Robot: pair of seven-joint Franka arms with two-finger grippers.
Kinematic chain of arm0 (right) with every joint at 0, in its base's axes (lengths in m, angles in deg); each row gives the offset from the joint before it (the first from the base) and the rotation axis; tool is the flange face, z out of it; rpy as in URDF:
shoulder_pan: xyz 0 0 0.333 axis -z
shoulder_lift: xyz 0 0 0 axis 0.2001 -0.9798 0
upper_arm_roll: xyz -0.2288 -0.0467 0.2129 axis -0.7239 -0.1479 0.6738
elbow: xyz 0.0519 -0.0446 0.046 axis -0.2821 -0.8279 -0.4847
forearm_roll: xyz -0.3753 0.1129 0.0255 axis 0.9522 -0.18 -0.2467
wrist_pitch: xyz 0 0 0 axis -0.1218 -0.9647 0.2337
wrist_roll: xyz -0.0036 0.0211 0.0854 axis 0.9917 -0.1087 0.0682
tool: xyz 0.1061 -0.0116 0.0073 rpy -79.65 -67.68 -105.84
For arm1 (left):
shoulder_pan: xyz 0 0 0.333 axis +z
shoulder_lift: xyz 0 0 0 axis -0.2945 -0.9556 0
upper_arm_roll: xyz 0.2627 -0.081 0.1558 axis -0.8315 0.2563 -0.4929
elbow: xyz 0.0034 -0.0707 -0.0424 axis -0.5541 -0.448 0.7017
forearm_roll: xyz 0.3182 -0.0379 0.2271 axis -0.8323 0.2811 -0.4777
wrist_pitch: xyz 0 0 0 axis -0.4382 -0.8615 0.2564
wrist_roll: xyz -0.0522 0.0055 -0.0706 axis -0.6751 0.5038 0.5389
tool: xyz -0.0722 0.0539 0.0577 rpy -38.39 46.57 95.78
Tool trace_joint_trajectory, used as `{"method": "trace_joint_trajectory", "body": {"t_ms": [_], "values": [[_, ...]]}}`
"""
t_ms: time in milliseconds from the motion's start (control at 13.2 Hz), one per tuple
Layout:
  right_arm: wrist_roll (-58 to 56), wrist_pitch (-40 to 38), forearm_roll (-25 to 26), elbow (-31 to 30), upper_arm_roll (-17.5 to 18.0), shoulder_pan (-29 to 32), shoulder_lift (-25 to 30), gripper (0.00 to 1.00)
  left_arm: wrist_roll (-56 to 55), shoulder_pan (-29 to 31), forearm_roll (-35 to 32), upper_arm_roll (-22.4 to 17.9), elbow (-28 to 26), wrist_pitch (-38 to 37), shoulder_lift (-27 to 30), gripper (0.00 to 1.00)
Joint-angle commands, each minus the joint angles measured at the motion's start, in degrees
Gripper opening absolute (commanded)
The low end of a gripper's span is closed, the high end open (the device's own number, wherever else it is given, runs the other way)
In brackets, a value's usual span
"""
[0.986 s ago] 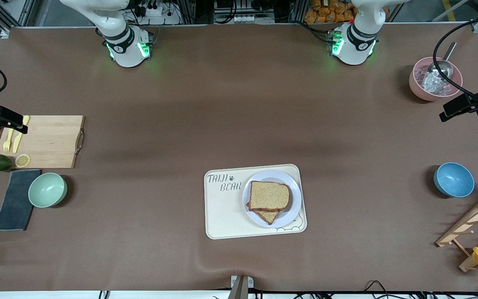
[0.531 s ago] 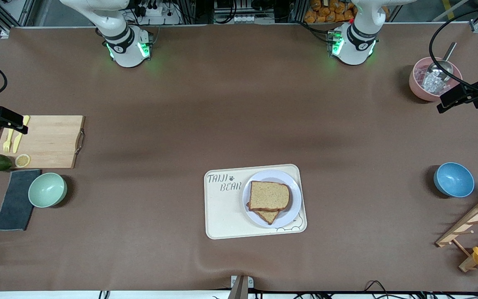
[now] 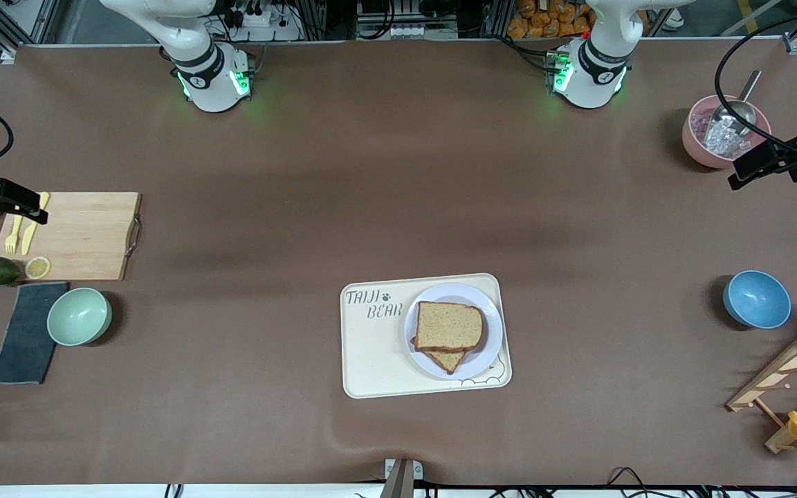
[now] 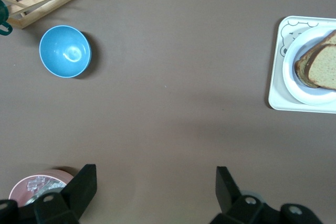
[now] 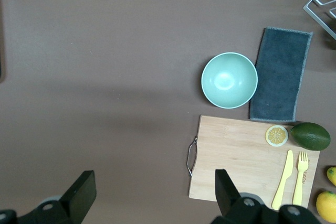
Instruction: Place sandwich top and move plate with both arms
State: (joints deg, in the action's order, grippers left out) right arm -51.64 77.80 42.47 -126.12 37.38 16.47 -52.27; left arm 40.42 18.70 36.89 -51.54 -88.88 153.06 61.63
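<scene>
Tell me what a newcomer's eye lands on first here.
The sandwich top sits stacked on another slice on the plate, which rests on the cream tray mid-table. Both hands wait open at the table's ends: the left hand near the pink bowl, the right hand by the cutting board.

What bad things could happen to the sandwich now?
1. The plain light-brown top bread slice sits crooked on the slice beneath, so it might slide off when the round pale lavender-white plate moves.
2. That plate rests near one end of the rectangular cream tray, which could tip if lifted unevenly.
3. The open left gripper and open right gripper hang near the table ends, so their reaches must match.
</scene>
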Motion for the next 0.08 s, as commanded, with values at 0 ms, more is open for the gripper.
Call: {"method": "trace_joint_trajectory", "body": {"t_ms": [0], "values": [[0.19, 0.33, -0.44, -0.08, 0.19, 0.43, 0.15, 1.0, -0.06, -1.74, -0.85, 0.25, -0.07, -0.78, 0.51, 1.0]]}}
